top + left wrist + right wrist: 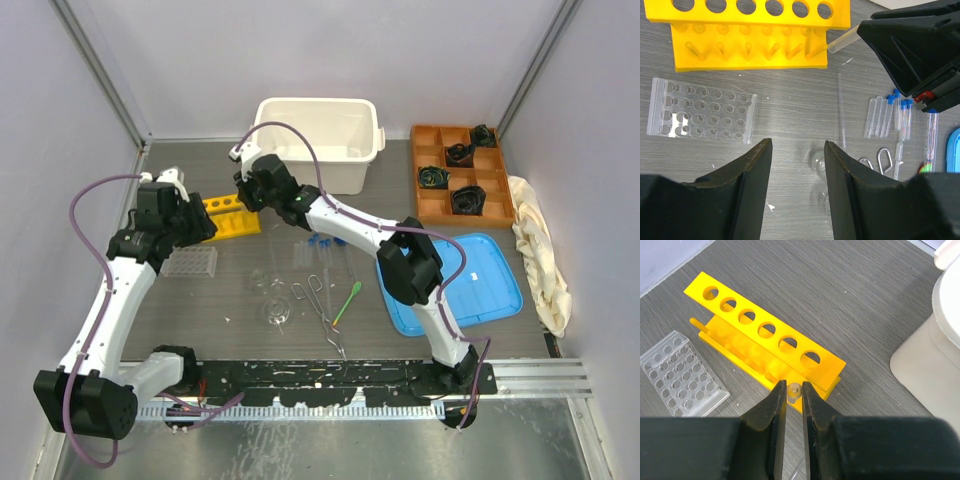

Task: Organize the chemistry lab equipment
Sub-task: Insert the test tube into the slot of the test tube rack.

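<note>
Racks lie left of centre from above: yellow rack (pixel 230 216), clear rack (pixel 190 262) just beside it. Left wrist view: left gripper (pixel 797 145) hangs open and empty over the table (pixel 790 100), loose tubes (pixel 887 115) to one side. Right wrist view: right gripper (pixel 793 391) pinches 1 tube (pixel 794 388) at the yellow rack's end.

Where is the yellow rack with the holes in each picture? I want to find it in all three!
Top external: the yellow rack is left of the middle, partly hidden.
Left wrist: it fills the top left.
Right wrist: it slants across the middle, right above the right claw, which pinches a test tube.
Shared landmark: the clear plastic rack beside it in every view.
</note>
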`<state>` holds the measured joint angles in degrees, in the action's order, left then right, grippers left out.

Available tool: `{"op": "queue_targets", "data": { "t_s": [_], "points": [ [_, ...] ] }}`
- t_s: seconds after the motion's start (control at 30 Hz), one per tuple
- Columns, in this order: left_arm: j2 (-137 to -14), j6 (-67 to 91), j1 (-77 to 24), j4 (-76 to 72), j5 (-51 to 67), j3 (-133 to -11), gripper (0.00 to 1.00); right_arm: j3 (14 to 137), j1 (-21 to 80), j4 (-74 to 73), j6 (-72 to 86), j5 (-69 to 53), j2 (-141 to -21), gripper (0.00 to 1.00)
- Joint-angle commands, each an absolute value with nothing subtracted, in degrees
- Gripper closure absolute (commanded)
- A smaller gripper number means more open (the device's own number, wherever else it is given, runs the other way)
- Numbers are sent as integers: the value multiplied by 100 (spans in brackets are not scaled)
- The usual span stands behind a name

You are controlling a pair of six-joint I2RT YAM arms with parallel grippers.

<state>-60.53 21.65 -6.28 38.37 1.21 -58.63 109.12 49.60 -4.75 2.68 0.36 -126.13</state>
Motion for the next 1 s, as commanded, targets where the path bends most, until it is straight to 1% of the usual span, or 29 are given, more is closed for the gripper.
{"op": "queue_targets", "data": {
  "t_s": [0.0, 0.97],
  "points": [
    [-6044, 2180, -597, 3539, 211, -5828, 52, 11162, 4975, -222, 316, -53, -12328, 99],
    [-6071, 2146, -595, 3526, 286, -5778, 53, 11515, 4974, -356, 251, -53, -12886, 99]
  ]
}}
